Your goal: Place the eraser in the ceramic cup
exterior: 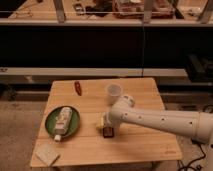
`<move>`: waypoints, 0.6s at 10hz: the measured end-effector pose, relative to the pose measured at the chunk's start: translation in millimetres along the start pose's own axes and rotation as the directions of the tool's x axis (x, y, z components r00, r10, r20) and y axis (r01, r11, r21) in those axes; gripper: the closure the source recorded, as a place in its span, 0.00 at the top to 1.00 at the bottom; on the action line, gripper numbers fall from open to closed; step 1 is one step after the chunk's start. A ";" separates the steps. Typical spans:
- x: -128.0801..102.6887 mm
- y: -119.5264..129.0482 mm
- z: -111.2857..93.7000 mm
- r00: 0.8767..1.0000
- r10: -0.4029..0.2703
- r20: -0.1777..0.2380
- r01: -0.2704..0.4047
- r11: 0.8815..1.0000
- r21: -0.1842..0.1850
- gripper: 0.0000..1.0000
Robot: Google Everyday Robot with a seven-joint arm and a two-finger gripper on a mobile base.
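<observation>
The eraser (107,132), a small dark block with a reddish face, lies on the wooden table (140,145) near its middle front. The whitish ceramic cup (113,93) stands upright behind it, toward the table's far side. My gripper (104,123) is at the end of the white arm (160,120) that reaches in from the right. It is low over the table, right at the eraser's upper left edge. The cup is a short way behind the arm's wrist.
A small red oblong item (78,88) lies at the far left of the table. A green plate (71,131) holding a pale bottle (61,121) sits at the left. A beige square pad (46,153) lies at the front left corner. Dark shelving stands behind.
</observation>
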 end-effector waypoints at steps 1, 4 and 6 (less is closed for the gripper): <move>0.4 1.6 -0.4 1.000 0.000 0.000 0.000 1.000 -0.009 0.49; 1.1 4.3 -1.5 1.000 -0.004 0.000 0.004 0.999 -0.039 0.19; 0.3 4.9 -1.0 1.000 0.001 0.011 -0.001 0.999 -0.054 0.02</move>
